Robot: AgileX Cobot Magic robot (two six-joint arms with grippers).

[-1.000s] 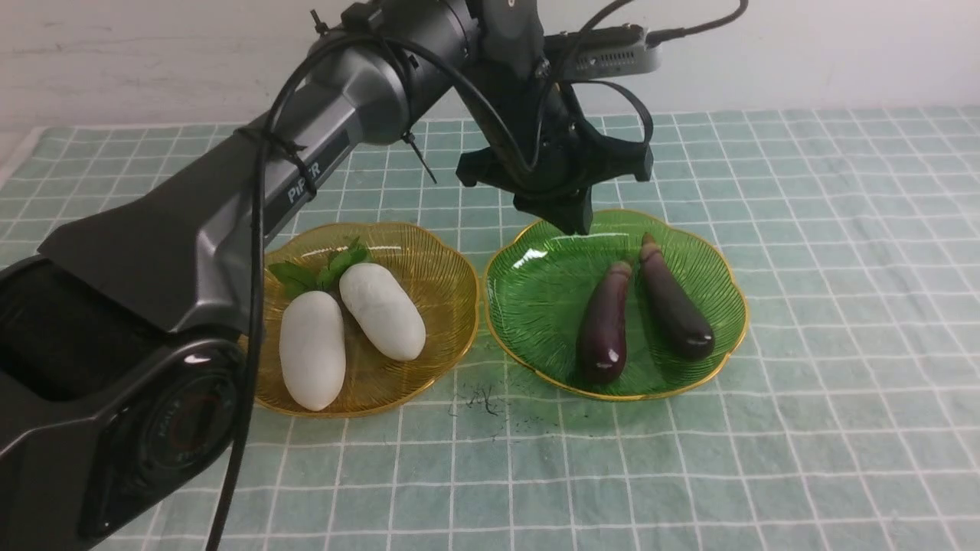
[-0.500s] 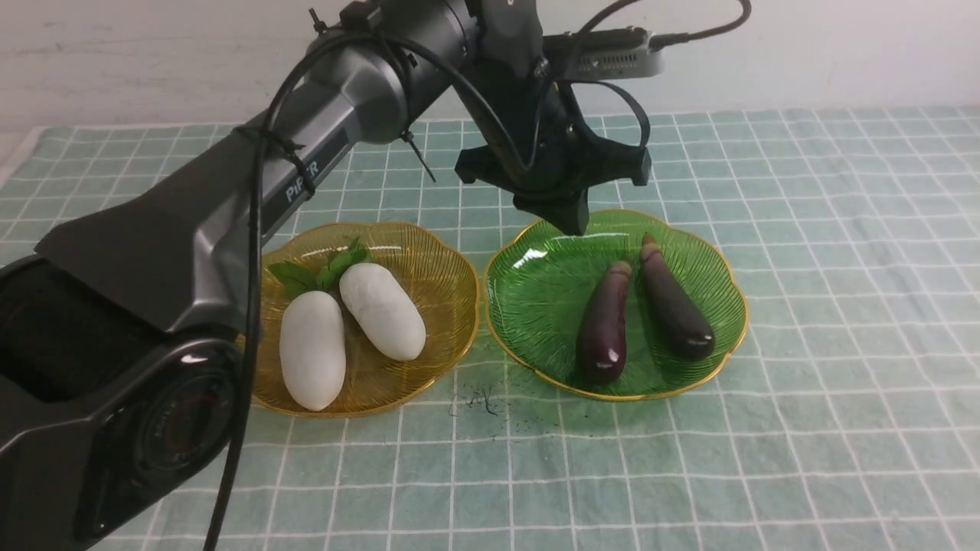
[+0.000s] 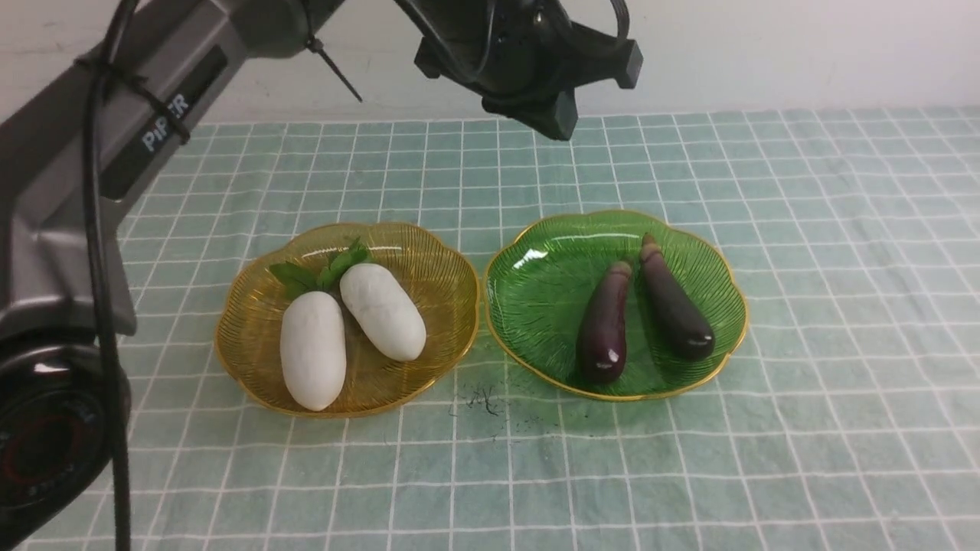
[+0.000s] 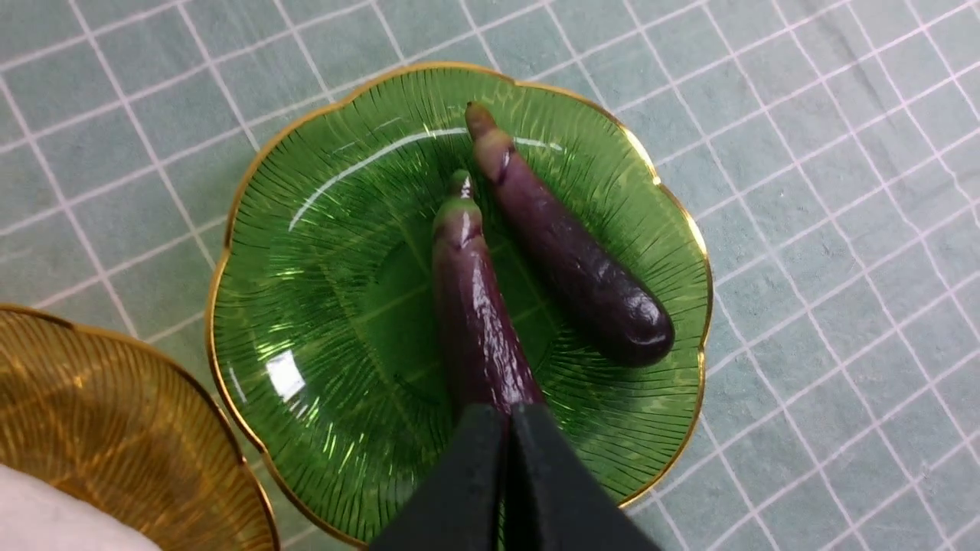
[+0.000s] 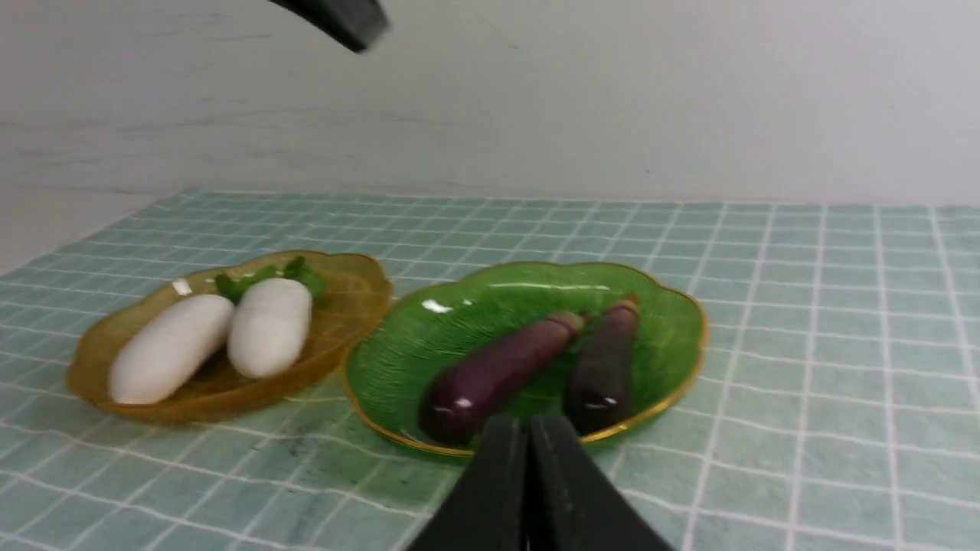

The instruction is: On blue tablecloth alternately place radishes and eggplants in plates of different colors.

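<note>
At nine o'clock on the blue tablecloth (image 3: 842, 321), the amber plate (image 3: 452, 337) cradles both radishes (image 3: 313, 350) — at three, the green plate (image 3: 528, 306) holds both eggplants (image 3: 602, 325). Sorting looks finished; only parking the arms may remain. Left gripper (image 4: 509, 417) and right gripper (image 5: 525, 428) are closed — fingertips together, gripping nothing.

Open tablecloth (image 3: 857, 306) lies right of the green plate (image 3: 528, 321), unobstructed.

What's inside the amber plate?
Amber plate: two white radishes, one nearer its left side, one beside it, green leaves at their far ends. The plate floor directly beneath the radishes is covered, so can't be seen.
</note>
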